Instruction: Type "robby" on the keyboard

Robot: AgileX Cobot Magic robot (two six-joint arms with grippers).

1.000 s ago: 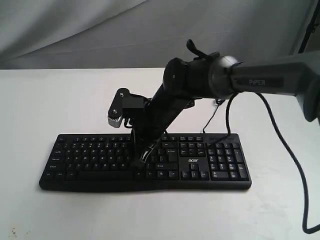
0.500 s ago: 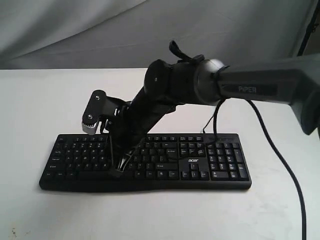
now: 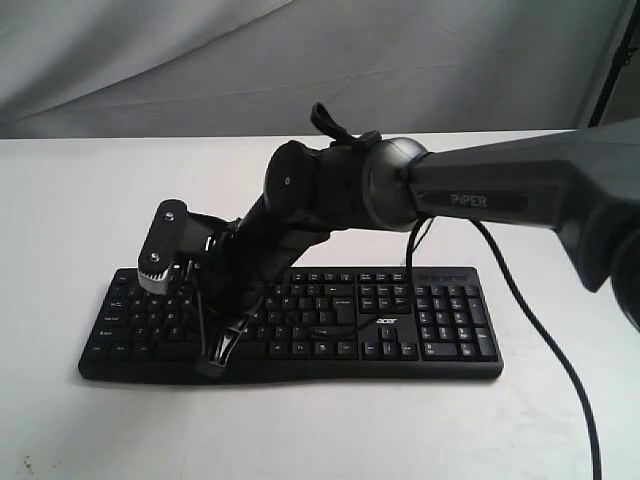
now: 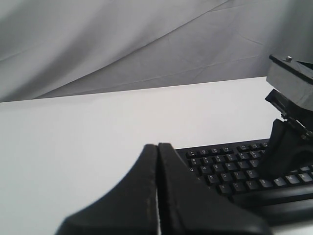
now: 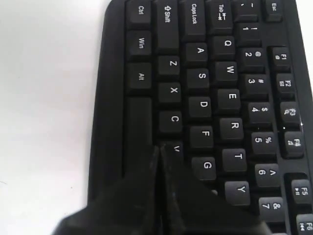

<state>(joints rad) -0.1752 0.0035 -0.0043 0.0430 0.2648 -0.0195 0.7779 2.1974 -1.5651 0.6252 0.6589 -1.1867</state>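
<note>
The black keyboard (image 3: 400, 322) lies across the white table, with its acer logo on the right part. My right gripper (image 3: 213, 362) reaches across to the keyboard's left half and is shut with nothing in it. Its tip points down at the front rows. In the right wrist view the right gripper (image 5: 160, 147) has its tip at the edge of the V key (image 5: 176, 148), beside the space bar (image 5: 139, 132); whether it touches is unclear. My left gripper (image 4: 157, 145) is shut and empty, off the left end of the keyboard (image 4: 230, 166). The exterior view does not show it.
The white table (image 3: 80, 200) runs on all sides of the keyboard, with a grey cloth backdrop (image 3: 150, 60) behind. A black cable (image 3: 545, 340) hangs from the right arm (image 3: 330, 190) over the table's right side. A thin cable (image 3: 418, 238) leads off behind the keyboard.
My right arm has swung leftwards along the keyboard. Its shut tip went from the middle of the letter keys to the left half near the front edge.
</note>
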